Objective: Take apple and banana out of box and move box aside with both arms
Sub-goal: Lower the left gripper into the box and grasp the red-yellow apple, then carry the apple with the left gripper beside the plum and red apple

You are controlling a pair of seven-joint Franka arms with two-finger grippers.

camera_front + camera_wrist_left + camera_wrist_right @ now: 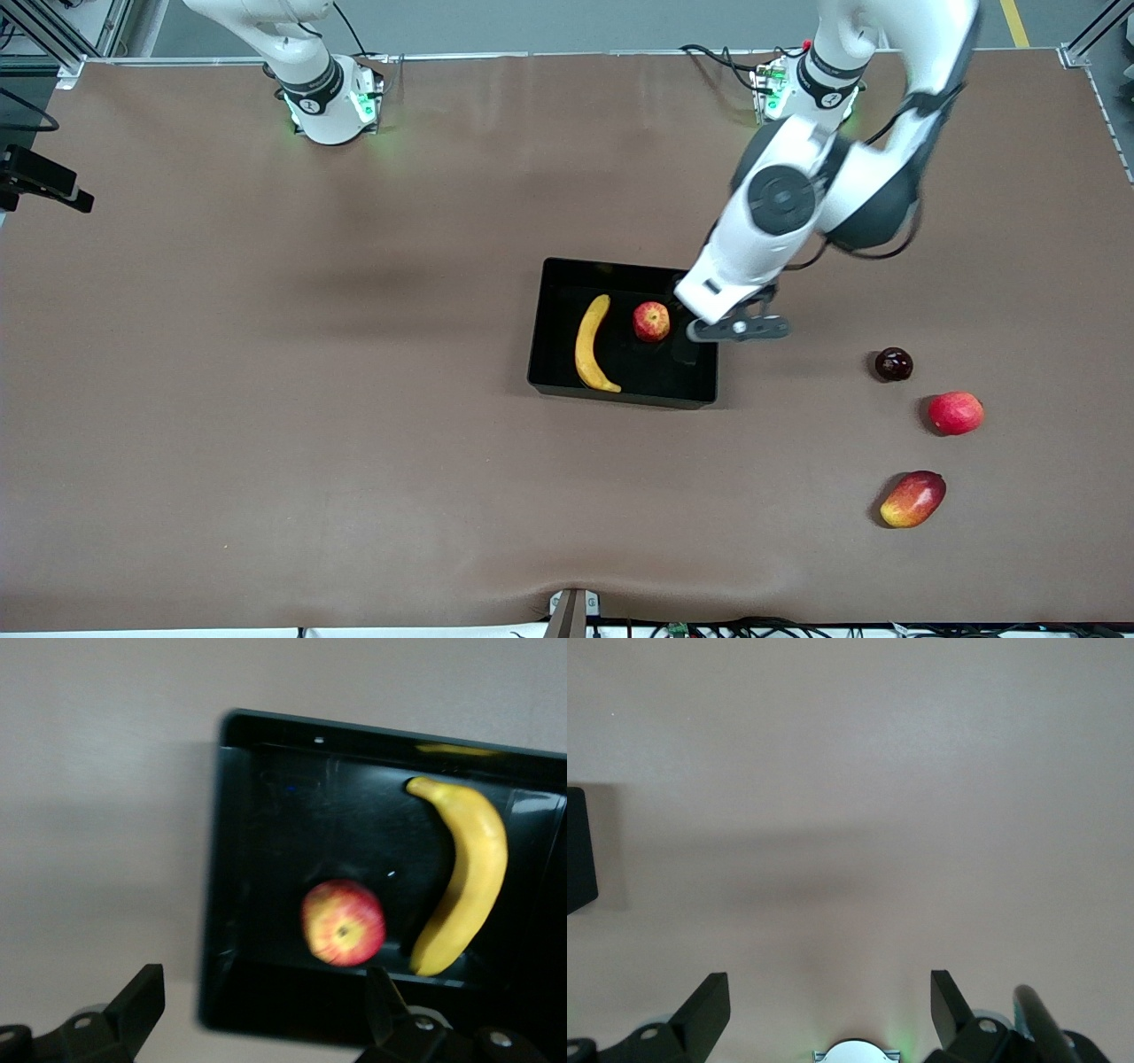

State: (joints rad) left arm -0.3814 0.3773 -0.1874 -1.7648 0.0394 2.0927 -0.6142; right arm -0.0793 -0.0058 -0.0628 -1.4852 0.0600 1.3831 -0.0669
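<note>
A black box (554, 354) sits mid-table holding the apple (651, 322) beside the banana (591, 344). The left gripper (687, 341) hangs spread and empty over the box's wall nearest the apple; it should centre over the apple before descending. The right gripper (828, 1010) waits, unclenched, above bare table.

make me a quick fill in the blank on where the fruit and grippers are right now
1. The apple and banana both lie inside the black ____.
2. The left gripper hangs over the box with its fingers ____.
3. The right gripper is open over bare ____.

Missing words: box; open; table
</note>
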